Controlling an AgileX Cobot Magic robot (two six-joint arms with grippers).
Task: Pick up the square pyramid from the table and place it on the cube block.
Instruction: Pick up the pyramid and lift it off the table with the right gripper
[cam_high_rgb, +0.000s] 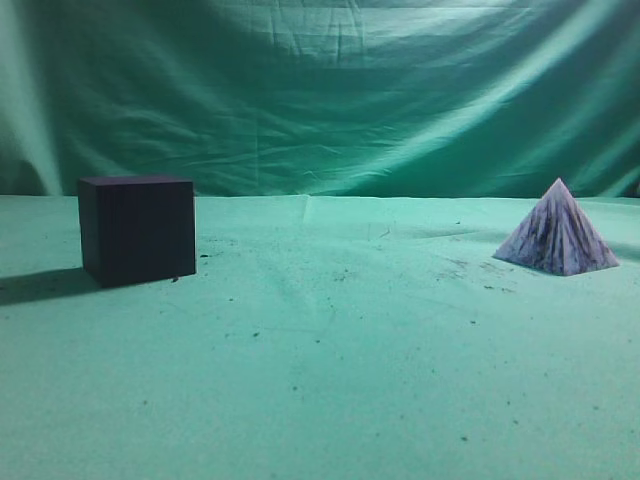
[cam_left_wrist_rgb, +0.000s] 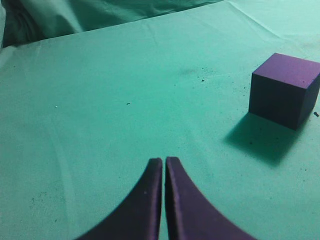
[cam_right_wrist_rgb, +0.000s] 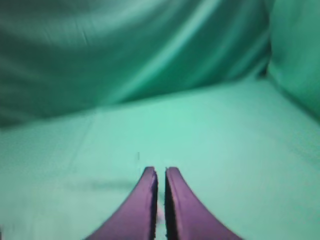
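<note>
1. Green wrinkled cloth with small dark specks covers the table (cam_high_rgb: 330, 400) and hangs behind it as a backdrop (cam_high_rgb: 330, 90)
2. Matte purple-black cube block (cam_high_rgb: 137, 229) stands on the left of the table, plain-faced, no writing
3. Pale lavender-white square pyramid (cam_high_rgb: 557, 231), streaked with dark marbling, sits upright on the far right, well apart from the cube; no label
4. Left gripper (cam_left_wrist_rgb: 164, 162) is clenched, holding nothing, above bare cloth
5. Right gripper (cam_right_wrist_rgb: 160, 172) is blurred, fingers nearly touching, nothing gripped

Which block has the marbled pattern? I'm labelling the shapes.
The square pyramid on the right: pale with dark streaks. The cube block on the left is plain dark.
</note>
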